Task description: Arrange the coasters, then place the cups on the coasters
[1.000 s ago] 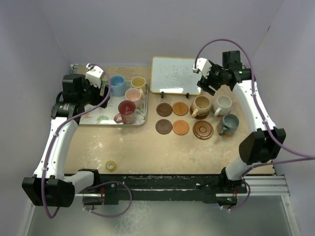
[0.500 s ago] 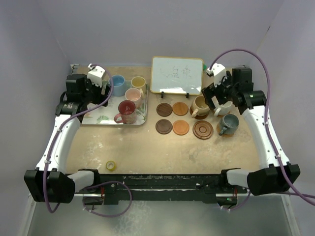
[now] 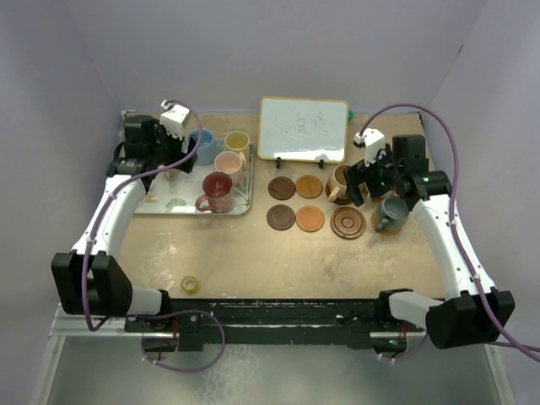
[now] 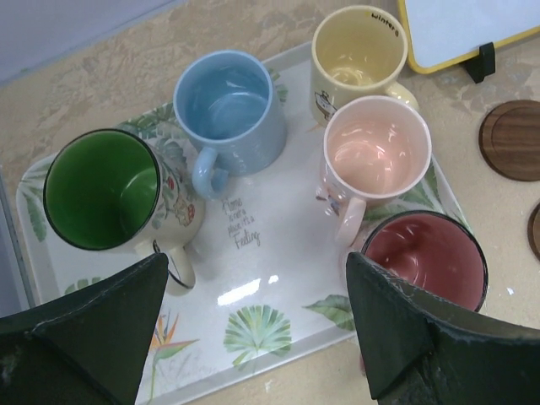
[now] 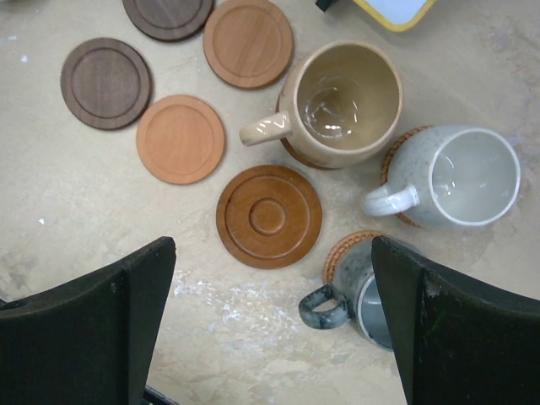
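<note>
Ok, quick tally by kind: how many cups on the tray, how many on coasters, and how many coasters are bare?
Cups on the tray: 5 (green-lined, light blue, yellow, pink, red)
Cups on coasters: 3 (tan, white, grey)
Bare coasters: 5
Coasters under cups: 3
Total: 16

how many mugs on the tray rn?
5. Left wrist view: green-lined mug at left, light blue mug next to it, yellow mug at the far edge, pink mug beside that, red mug at the right corner of the tray. None look hidden.
</note>
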Robot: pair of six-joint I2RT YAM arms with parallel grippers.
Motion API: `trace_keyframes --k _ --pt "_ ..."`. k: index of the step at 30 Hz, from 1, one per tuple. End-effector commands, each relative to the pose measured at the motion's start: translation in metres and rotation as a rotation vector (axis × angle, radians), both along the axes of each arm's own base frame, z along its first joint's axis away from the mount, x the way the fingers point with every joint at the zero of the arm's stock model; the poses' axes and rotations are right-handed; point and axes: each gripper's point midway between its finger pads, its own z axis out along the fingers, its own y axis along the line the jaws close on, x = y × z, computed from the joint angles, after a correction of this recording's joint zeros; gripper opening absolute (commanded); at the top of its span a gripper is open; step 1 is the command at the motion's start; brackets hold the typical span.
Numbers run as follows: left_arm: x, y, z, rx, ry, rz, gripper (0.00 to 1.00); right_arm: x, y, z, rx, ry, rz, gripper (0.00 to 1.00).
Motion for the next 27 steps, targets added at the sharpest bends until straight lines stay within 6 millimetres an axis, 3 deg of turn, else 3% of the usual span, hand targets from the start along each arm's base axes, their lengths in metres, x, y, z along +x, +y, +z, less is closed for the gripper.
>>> trace_keyframes --k 1,16,27 --pt "0.024 -0.008 0.042 -0.039 -0.128 -0.032 0.83 0.001 -0.006 0.008 -0.033 -0.075 -0.011 1.00" --pt "0.052 -0.029 0.028 -0.058 -0.085 -0.036 0.82 -0.010 0.003 0.026 0.009 -0.151 0.045 1.00" --pt "0.080 -0.027 0.016 0.019 -0.042 -0.064 0.82 -0.012 0.005 0.024 0.016 -0.149 0.066 1.00"
